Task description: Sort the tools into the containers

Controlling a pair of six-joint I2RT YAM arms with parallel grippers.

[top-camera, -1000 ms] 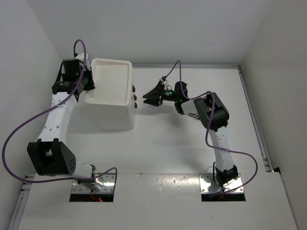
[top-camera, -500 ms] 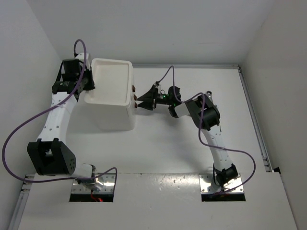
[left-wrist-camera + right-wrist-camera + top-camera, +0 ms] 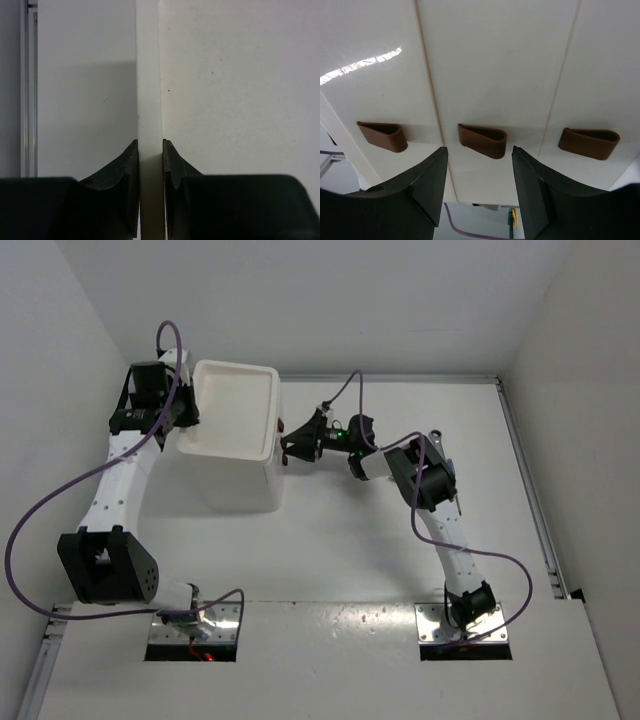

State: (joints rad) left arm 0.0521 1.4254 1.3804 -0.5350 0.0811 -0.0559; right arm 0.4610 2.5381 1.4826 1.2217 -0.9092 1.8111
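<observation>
The white drawer unit [image 3: 240,475] stands at the back left, its recessed tray top [image 3: 236,410] showing nothing in it. My left gripper [image 3: 186,417] is shut on the unit's left rim; the left wrist view shows the white rim [image 3: 149,75] pinched in the gripper [image 3: 149,143]. My right gripper [image 3: 291,446] is open at the drawer fronts. In the right wrist view it [image 3: 479,150] has its jaws either side of the middle brown knob [image 3: 482,141], just short of it. A silver wrench end [image 3: 437,436] peeks from behind the right arm. Parts of other tools, one of them blue, also show beside the arm.
Two more brown knobs [image 3: 382,136] [image 3: 589,143] flank the middle one. Small green and yellow shapes [image 3: 511,218] show below the unit, too small to identify. White walls close in at the back and both sides. A metal rail [image 3: 530,490] runs along the right.
My right gripper has moved left across the table to the drawer fronts, staying open. The left arm and the unit have not moved.
</observation>
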